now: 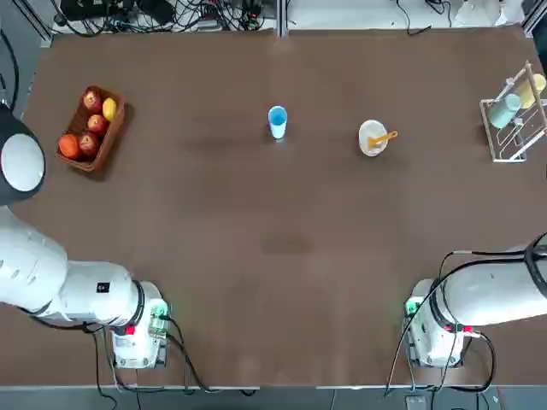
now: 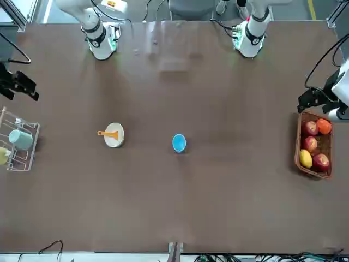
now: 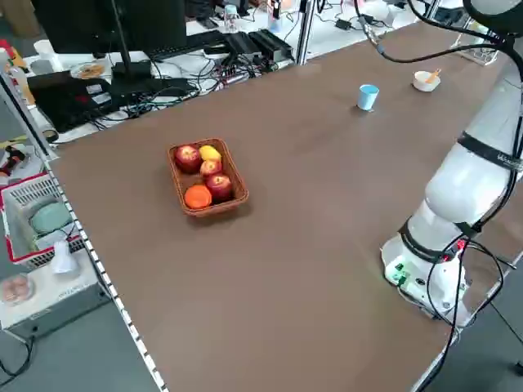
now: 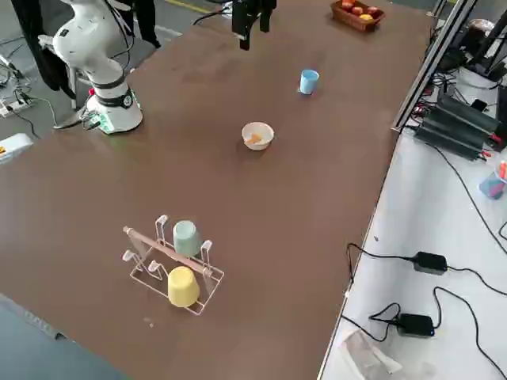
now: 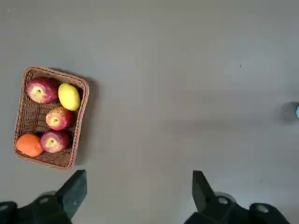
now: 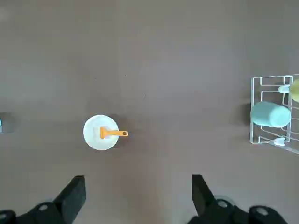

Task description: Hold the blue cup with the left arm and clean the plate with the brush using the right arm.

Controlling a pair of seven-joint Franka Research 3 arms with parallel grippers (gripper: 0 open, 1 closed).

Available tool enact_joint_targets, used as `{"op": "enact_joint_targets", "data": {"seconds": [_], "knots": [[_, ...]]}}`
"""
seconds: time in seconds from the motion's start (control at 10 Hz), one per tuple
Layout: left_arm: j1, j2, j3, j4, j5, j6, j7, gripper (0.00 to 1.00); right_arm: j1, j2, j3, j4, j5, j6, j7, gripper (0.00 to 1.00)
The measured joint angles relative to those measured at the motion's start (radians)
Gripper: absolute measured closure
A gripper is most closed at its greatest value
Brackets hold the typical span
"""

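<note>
- Left pincer (image 5: 139,173): released, fingers wide apart, raised over the table's left side, near the fruit basket.
- Right pincer (image 6: 138,177): released likewise, fingers spread, raised over the table's right side, on the dish rack's side of the plate.
- Plate (image 6: 100,140): shallow white dish on the brown table (image 1: 282,205), right of centre. Holds the brush (image 6: 113,133); head inside, orange handle reaching out over the rim toward the rack.
- Blue cup (image 1: 278,121): upright on the table between basket and plate, well apart from both. Mouth up, paler toward the foot.
- Basket (image 5: 25,116): brown wicker, at the table's left. Contents: three red apples (image 5: 42,90), one yellow fruit (image 5: 69,96), one orange fruit (image 5: 29,145). Yellow one beside the apple at the far end; orange one beside the apple at the robot's end; third apple between.
- Dish rack (image 4: 146,279): white wire, at the table's right. Holds a pale teal cup (image 4: 186,238) and a yellow cup (image 4: 183,287), side by side, bases up.
- Off the table, left side: red-rimmed crate (image 3: 20,196) with a pale green item (image 3: 51,218) in it.
</note>
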Motion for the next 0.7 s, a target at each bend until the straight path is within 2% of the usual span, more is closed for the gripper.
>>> {"op": "enact_joint_targets", "data": {"seconds": [0.5, 0.7], "knots": [[-0.001, 0.009, -0.001, 0.009, -0.015, -0.015, 0.053, 0.0, 0.0, 0.002, 0.001, -0.022, 0.023, 0.028, 0.001, 0.0], [-0.001, 0.043, -0.004, 0.01, -0.038, 0.009, 0.167, 0.0, -0.001, 0.011, 0.0, -0.132, 0.087, 0.166, 0.003, 0.0]]}}
